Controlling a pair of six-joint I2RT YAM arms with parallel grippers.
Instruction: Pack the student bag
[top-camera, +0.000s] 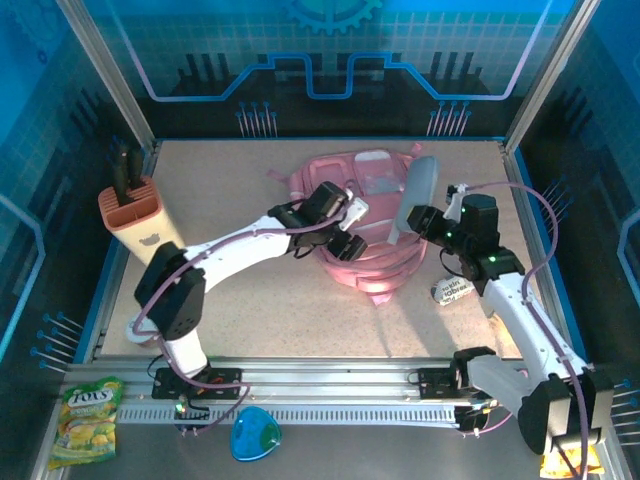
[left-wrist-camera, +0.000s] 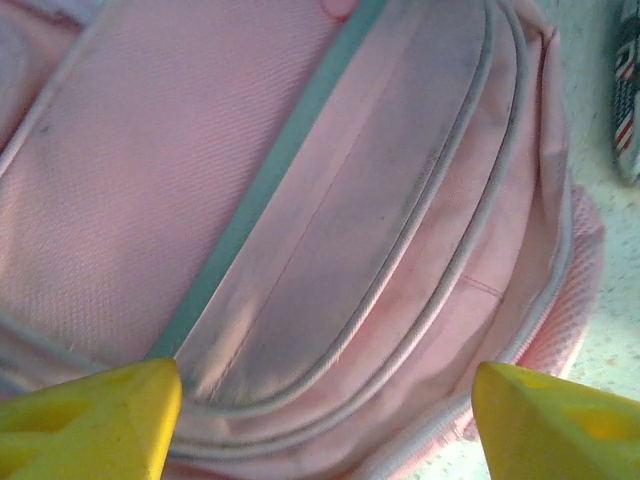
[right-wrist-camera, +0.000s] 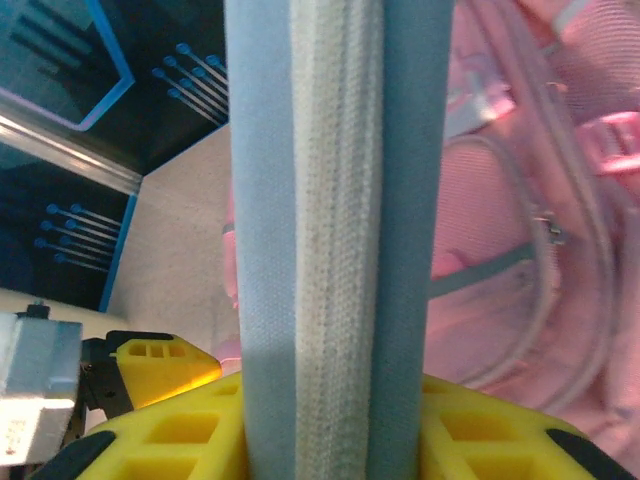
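Beige tabletop (top-camera: 250, 300), pink student bag (top-camera: 375, 268), green "Fox's" packet (top-camera: 85, 420)

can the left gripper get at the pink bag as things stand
Probably yes: the left gripper hangs open just above the student bag, nothing between them; the right gripper holds its grey pouch off to one side.
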